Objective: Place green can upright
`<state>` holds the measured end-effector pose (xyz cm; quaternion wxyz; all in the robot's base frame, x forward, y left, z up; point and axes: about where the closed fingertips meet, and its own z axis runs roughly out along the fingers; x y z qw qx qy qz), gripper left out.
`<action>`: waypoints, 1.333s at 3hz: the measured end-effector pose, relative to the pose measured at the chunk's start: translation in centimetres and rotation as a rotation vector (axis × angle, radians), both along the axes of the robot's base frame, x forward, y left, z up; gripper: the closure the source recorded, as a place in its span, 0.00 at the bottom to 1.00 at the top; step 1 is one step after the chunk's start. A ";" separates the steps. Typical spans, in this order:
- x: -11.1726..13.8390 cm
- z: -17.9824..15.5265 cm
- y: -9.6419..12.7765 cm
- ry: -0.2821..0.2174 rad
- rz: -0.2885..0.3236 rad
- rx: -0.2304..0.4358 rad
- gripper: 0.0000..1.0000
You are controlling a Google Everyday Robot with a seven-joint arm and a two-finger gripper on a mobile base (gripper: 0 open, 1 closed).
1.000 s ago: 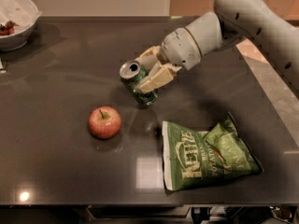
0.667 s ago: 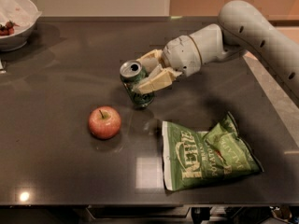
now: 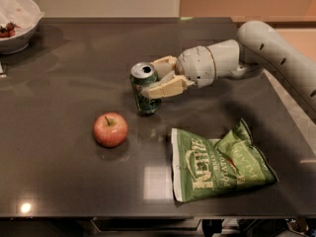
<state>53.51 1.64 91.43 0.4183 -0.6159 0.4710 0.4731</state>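
The green can [image 3: 145, 89] stands nearly upright on the dark table [image 3: 64, 172], a little left of the middle, its silver top tilted slightly toward the camera. My gripper [image 3: 157, 77] reaches in from the right. Its cream fingers [image 3: 168, 87] sit on either side of the can's right side, opening. The grey-white arm [image 3: 256, 51] runs off to the upper right.
A red apple [image 3: 110, 129] lies to the front left of the can. A flat green chip bag [image 3: 217, 162] lies at the front right. A white bowl [image 3: 17, 21] with food stands at the back left corner. The table's front edge is close below.
The can has gone from tilted to nearly upright. The arm has lowered and stretched out more level, with the gripper staying on the can.
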 end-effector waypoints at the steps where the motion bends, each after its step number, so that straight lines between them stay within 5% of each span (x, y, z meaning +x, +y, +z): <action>1: 0.4 -0.6 0.1 0.045 -0.007 0.009 0.58; 3: 0.8 -1.4 0.4 0.125 -0.014 0.027 0.11; 4: 0.7 -1.8 0.4 0.138 -0.019 0.047 0.00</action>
